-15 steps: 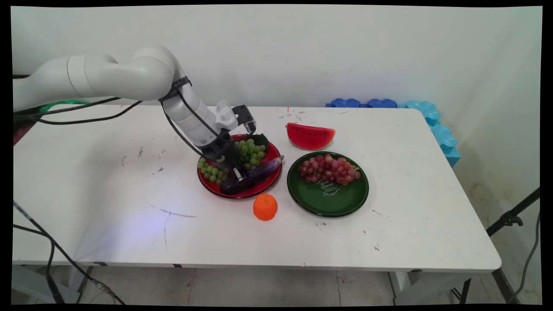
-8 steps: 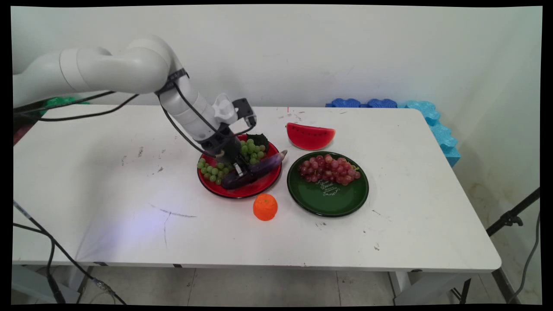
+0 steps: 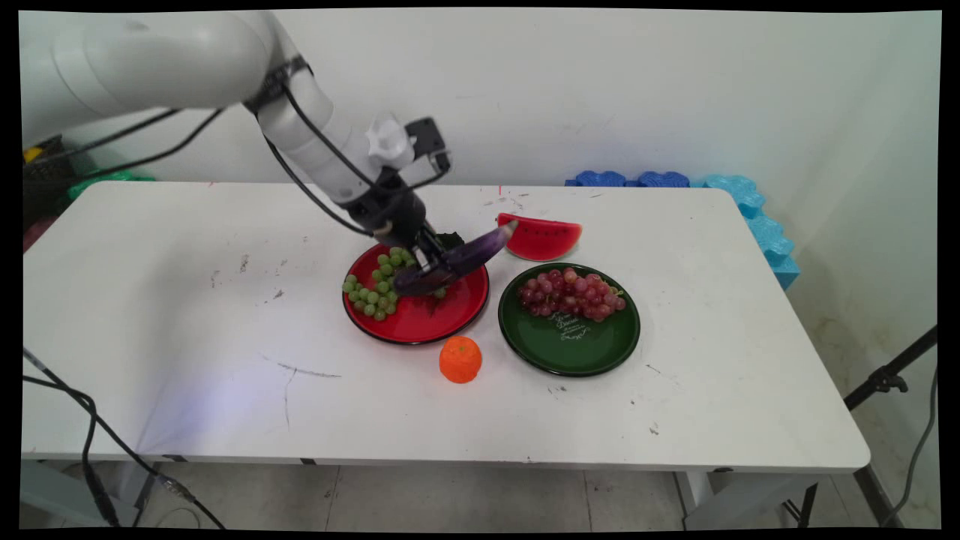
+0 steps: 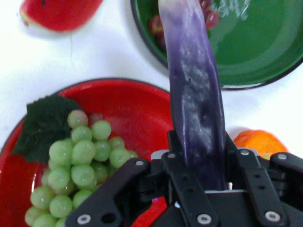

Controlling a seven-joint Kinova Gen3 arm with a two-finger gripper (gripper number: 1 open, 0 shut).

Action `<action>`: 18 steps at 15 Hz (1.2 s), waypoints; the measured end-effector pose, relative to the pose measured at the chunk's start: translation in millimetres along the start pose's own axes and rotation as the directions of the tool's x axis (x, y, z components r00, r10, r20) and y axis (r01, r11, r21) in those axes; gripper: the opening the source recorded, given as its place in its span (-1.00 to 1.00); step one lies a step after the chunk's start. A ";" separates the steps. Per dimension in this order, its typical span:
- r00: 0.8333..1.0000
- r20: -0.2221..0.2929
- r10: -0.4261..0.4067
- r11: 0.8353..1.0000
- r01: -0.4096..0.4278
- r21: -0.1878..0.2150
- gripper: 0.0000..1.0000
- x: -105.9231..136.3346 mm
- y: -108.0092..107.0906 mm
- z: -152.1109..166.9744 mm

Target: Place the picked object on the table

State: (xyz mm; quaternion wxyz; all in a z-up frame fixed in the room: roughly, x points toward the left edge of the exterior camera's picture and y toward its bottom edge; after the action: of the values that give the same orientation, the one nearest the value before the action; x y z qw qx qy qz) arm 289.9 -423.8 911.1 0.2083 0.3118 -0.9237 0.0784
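The gripper [image 3: 429, 264] is clamped on the purple eggplant [image 3: 457, 261], held in the air over the red plate [image 3: 450, 315] and its green grapes [image 3: 375, 289] — a lift step, calling for clearance.

White table [image 3: 187, 315] against a pale wall [image 3: 675, 90], blue foam mats [image 3: 750, 202] behind, tiled floor [image 3: 450, 499].

Main view: eggplant [image 3: 450, 264] covers part of the green grapes [image 3: 379, 285] and their leaf [image 3: 451, 241]. Green plate [image 3: 570, 345] lettering too small to read. Hand view: watermelon slice [image 4: 59, 13], green plate [image 4: 255, 42], red plate [image 4: 128, 113] and orange [image 4: 258, 142] cut off or partly hidden; red grapes [image 4: 158, 24] mostly behind the eggplant [image 4: 194, 94].
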 end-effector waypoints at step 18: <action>0.976 -0.015 0.217 0.973 -0.218 -0.078 -1.00 -18.0 104.5 -20.8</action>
State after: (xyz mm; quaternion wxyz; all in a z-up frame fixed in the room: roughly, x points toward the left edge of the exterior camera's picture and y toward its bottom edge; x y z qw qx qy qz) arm 246.2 -325.4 920.5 0.2135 0.2000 -0.9540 0.0653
